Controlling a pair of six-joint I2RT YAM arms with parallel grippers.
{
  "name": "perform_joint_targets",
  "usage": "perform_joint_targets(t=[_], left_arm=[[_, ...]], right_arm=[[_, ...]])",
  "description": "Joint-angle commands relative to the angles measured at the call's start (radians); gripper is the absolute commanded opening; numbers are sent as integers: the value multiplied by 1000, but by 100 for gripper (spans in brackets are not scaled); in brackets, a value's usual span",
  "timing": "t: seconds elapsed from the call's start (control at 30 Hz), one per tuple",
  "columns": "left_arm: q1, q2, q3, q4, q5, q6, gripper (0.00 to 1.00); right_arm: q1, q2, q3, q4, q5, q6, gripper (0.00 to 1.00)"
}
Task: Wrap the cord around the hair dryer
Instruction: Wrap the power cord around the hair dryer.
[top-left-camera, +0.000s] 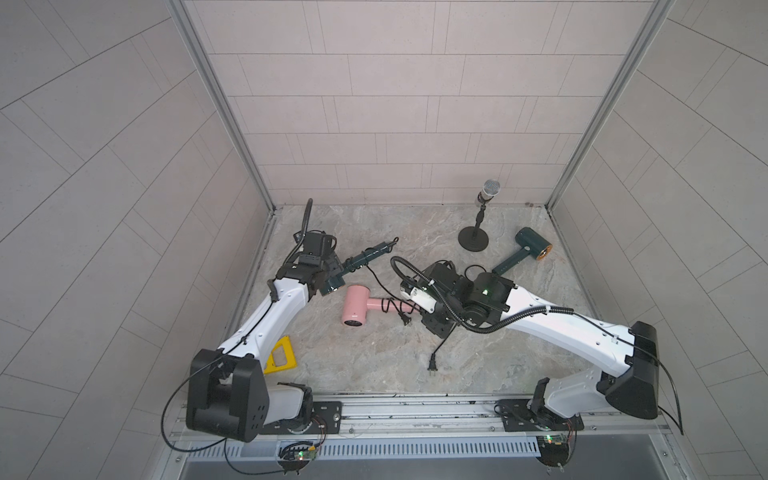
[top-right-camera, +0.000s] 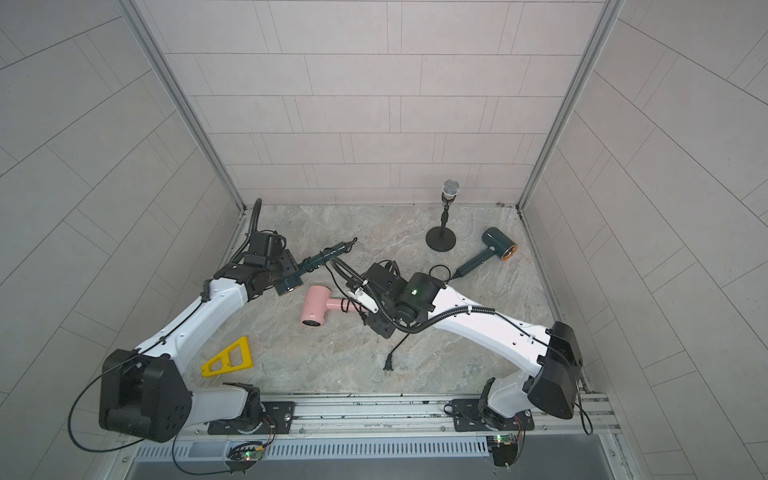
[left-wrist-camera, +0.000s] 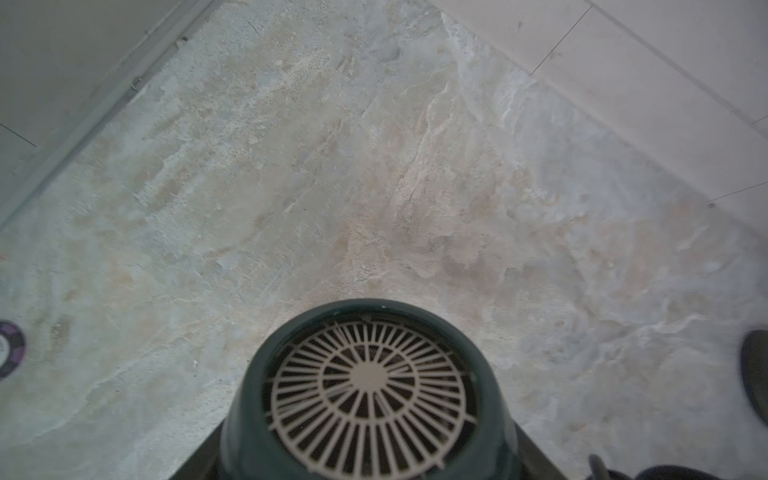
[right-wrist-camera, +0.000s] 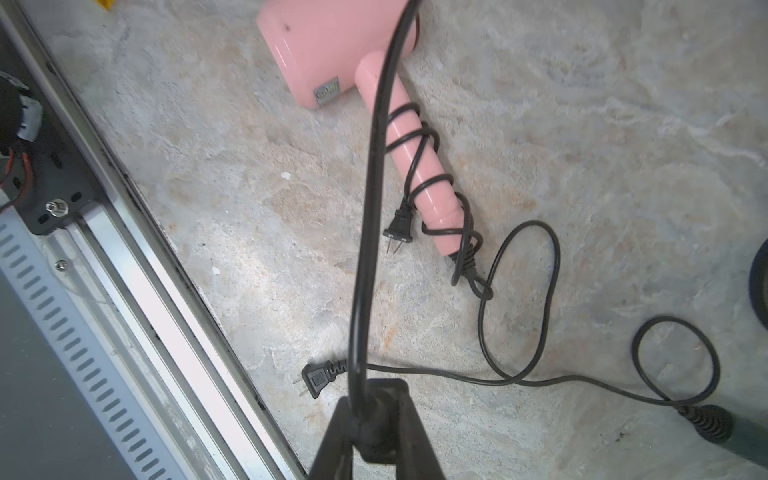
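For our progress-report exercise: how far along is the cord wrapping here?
Done: the pink dryer already has its handle wound. In hand: the left pincer grips one green dryer by its head, and the right pincer is shut on that dryer's cord. Left: finishing that wrap, then the second green dryer, whose loose cord lies across the table.

Glossy white shell links (top-left-camera: 266, 320), boxy matte-black joint housings (top-left-camera: 226, 399), ribbed black cable conduits (top-left-camera: 308, 214), thin black wires (top-left-camera: 162, 415) looping off the shoulders, green status light (top-left-camera: 484, 292) on a black wrist block, perforated black base plates (top-left-camera: 515, 422).
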Motion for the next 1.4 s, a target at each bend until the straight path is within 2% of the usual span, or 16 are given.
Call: perform_joint_targets(t=[0.0,0.2,0.27,0.4,0.57,0.77,0.87,0.93,1.03,1.17,1.27,1.37], left_arm=[[-44,25,50,-7,-155,105,0],[-137,91,82,-9,-142,209,0],[-157,109,105,-18,-91,241,0],[-172,100,112,-14,88,302,0],[-172,53,97,-45,356,388,0],[-172,-38,47,-30,719,428,0],[-172,-103,16,22,838,418,0],[-170,-144,-5,83,894,384,0],[-165,-205,-41,253,987,264,0],[-163,-224,-69,548,1058,11,0],[-158,-211,-99,724,985,-174,0],[-142,-201,-122,746,867,-258,0]], right_arm=[[10,31,108,-76,50,-73,0],[4,106,324,-55,48,-117,0],[-9,138,375,-48,47,-119,0],[-72,181,429,-18,37,-90,0],[-206,184,404,20,-4,-63,0],[-394,196,325,62,-118,-74,0],[-460,187,263,104,-202,-72,0],[-496,180,221,134,-270,-66,0],[-537,159,144,195,-387,-59,0],[-561,124,38,297,-477,-18,0],[-565,95,-26,354,-522,28,0],[-565,54,-117,459,-545,107,0]])
